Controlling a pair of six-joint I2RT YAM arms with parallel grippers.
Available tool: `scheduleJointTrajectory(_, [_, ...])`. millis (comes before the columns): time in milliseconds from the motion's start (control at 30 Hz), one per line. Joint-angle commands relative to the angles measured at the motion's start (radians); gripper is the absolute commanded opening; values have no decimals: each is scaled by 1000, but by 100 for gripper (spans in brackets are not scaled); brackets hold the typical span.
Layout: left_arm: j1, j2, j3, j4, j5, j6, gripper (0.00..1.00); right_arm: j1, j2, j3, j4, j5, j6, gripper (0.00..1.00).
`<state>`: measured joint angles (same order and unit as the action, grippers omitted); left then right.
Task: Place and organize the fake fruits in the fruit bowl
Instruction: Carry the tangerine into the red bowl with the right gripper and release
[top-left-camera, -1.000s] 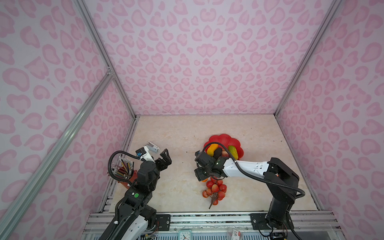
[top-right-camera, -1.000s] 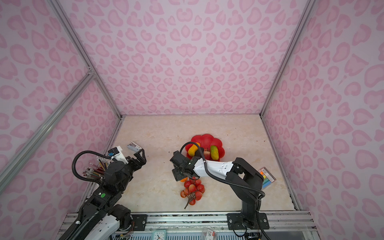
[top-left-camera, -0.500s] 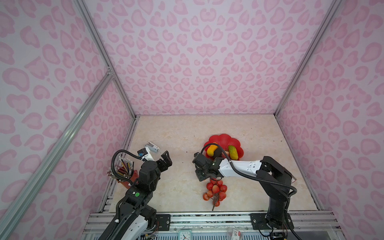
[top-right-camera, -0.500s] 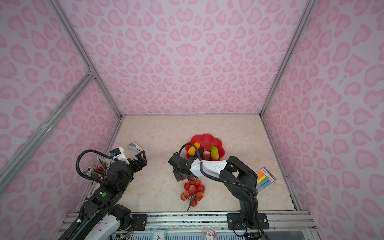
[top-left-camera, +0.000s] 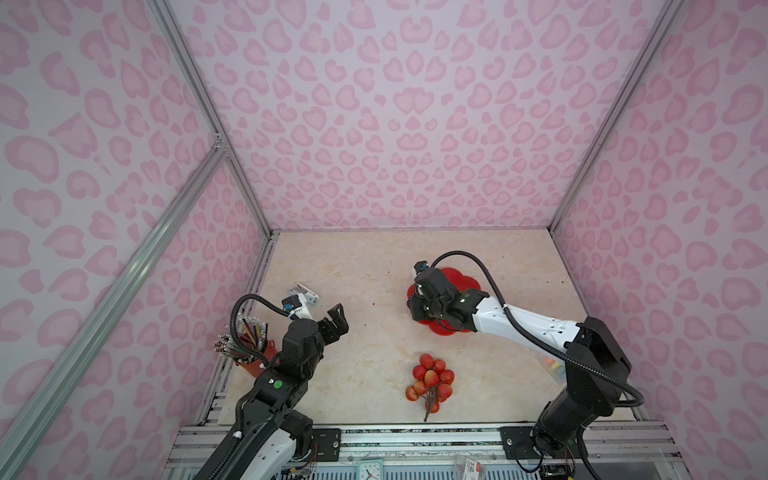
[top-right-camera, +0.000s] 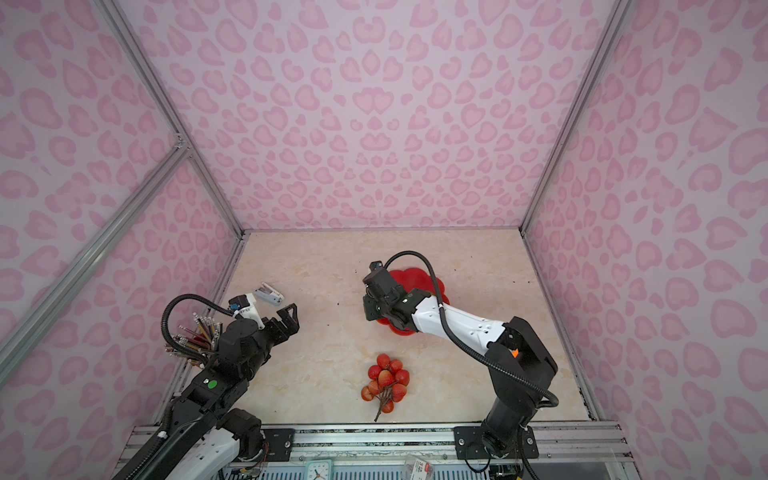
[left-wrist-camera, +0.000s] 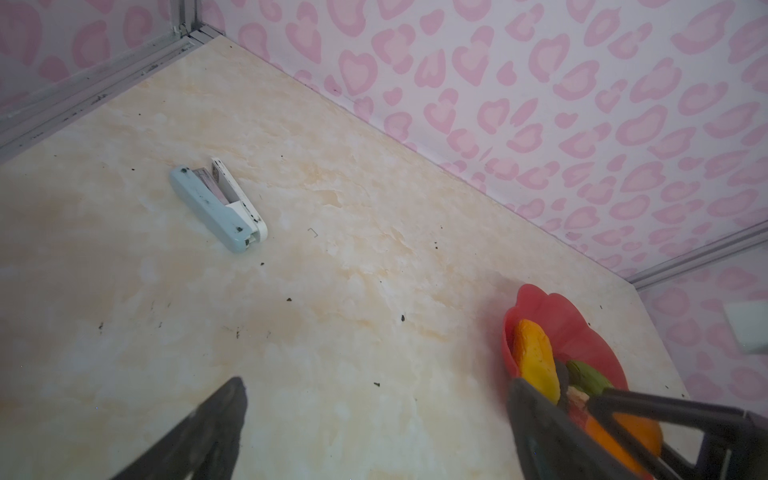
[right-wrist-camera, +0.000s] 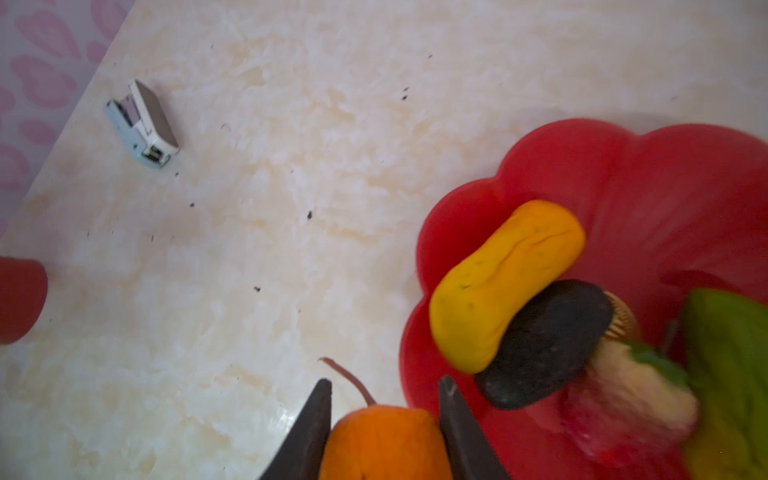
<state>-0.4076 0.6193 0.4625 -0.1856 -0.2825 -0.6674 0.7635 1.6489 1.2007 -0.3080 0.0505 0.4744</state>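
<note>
Yellow-orange mango (right-wrist-camera: 507, 282), dark avocado (right-wrist-camera: 548, 345), green mango (right-wrist-camera: 727, 374) and strawberry (right-wrist-camera: 615, 415) crowd the scalloped red fruit bowl (right-wrist-camera: 623, 174). The small orange (right-wrist-camera: 382, 444), clamped in the right gripper (right-wrist-camera: 385, 380), hangs at its rim. The red berry bunch (top-left-camera: 430, 380) lies well apart.

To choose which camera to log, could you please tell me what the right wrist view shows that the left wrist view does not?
Only the right wrist view: the red pencil cup. Only the left wrist view: the left gripper, open. Both: the stapler, the fruit bowl and the yellow-orange mango in it.
</note>
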Motion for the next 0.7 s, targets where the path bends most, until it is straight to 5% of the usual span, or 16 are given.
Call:
scheduleJointTrajectory(0, [1,16,-1,17,83,20,99,-94,-31,-32,23,25,-16,31])
scheduleJointTrajectory(400, [-8,58,-51,29,509,63,91,-315,92,-3,82,56,-69,33])
scheduleJointTrajectory(667, [-127,74,-41,-25,598,77,88,-329,262,111,75,75,-86,35])
